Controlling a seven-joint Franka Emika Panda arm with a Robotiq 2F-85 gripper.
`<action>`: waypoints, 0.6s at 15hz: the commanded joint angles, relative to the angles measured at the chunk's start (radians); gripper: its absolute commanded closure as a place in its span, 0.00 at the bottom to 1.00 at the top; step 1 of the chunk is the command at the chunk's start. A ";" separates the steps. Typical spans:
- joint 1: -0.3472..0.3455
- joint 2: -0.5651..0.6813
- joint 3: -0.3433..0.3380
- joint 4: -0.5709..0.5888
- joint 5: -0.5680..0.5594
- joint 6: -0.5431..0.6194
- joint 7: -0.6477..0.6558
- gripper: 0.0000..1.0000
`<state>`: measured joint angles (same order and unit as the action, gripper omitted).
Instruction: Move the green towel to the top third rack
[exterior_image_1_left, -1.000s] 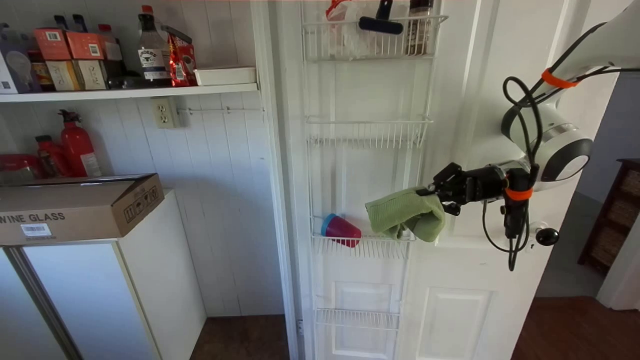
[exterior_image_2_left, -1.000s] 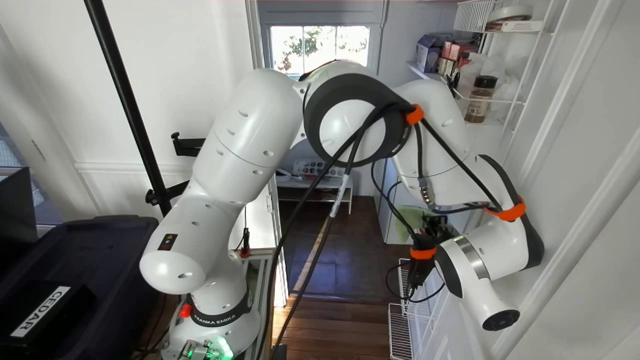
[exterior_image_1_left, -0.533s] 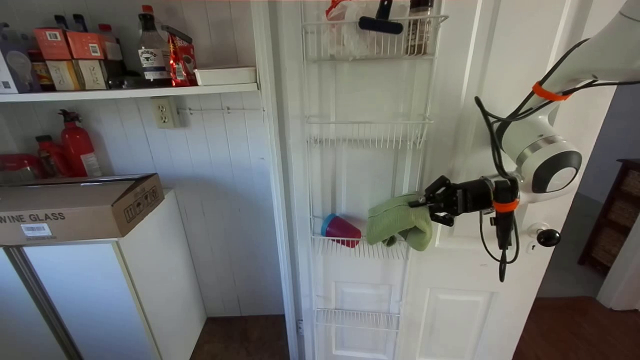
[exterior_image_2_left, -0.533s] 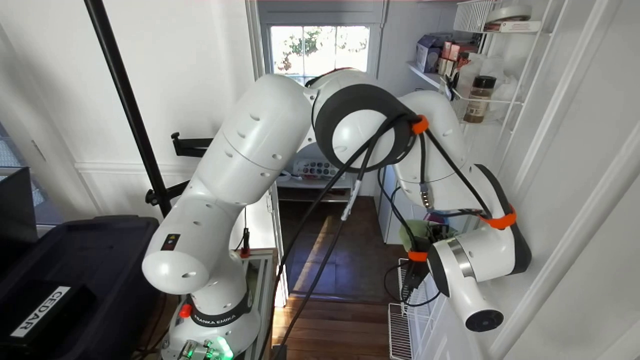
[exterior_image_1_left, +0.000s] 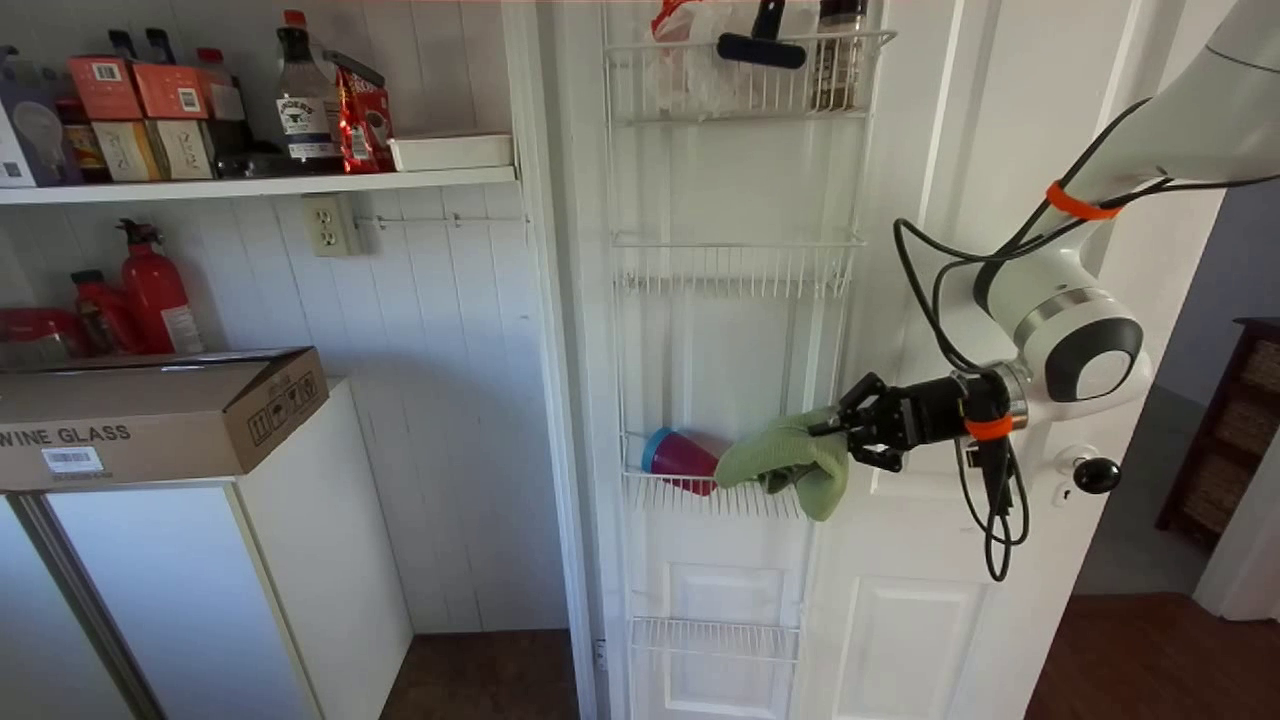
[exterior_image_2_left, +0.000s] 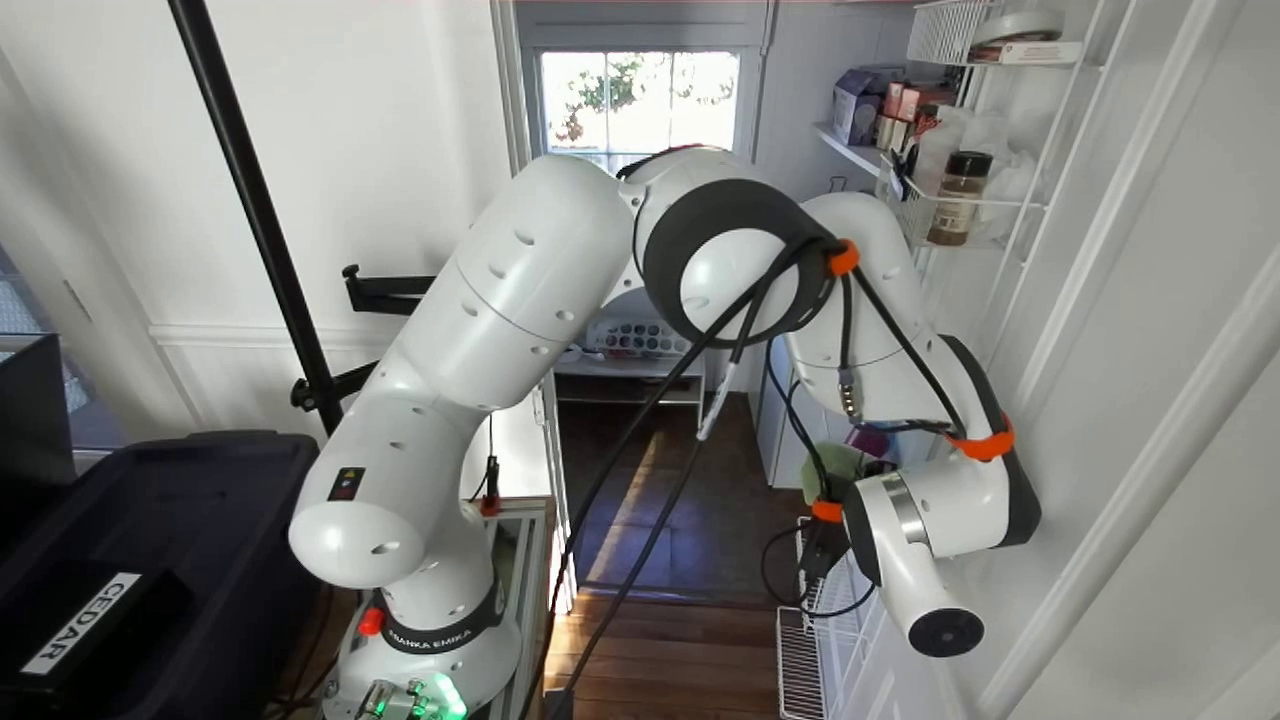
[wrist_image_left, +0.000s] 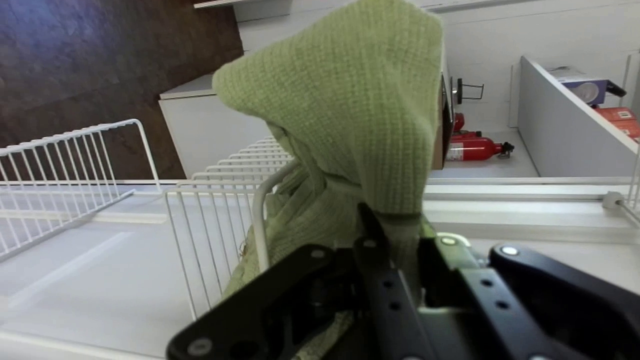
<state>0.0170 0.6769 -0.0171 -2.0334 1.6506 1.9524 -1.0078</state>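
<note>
While green towel (wrist_image_left: 360, 100) hangs at wire rack (wrist_image_left: 212, 191), nearly closed hand (wrist_image_left: 398, 231) pinches it.

In an exterior view the gripper (exterior_image_1_left: 836, 436) now sits lower and farther left than a second ago, and the green towel (exterior_image_1_left: 790, 446) has come down with it. The towel's left edge, apart from the cup (exterior_image_1_left: 678, 458) before, now overlaps the cup's right end in that view; whether they touch cannot be told. Its lower fold hangs farther below the rack (exterior_image_1_left: 645, 489) wire. The cable (exterior_image_1_left: 909, 272), upright beside the wrist earlier, now bows out left. In an exterior view the arm's elbow (exterior_image_2_left: 738, 268) is lower, and more of the cup shows.
</note>
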 joint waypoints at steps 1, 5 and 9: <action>0.025 0.010 -0.006 0.024 0.026 0.060 0.054 0.78; 0.019 -0.001 -0.001 0.027 0.023 0.048 0.076 0.39; 0.007 -0.022 -0.002 0.024 0.005 0.008 0.069 0.10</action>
<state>0.0283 0.6745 -0.0170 -2.0098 1.6507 1.9779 -0.9543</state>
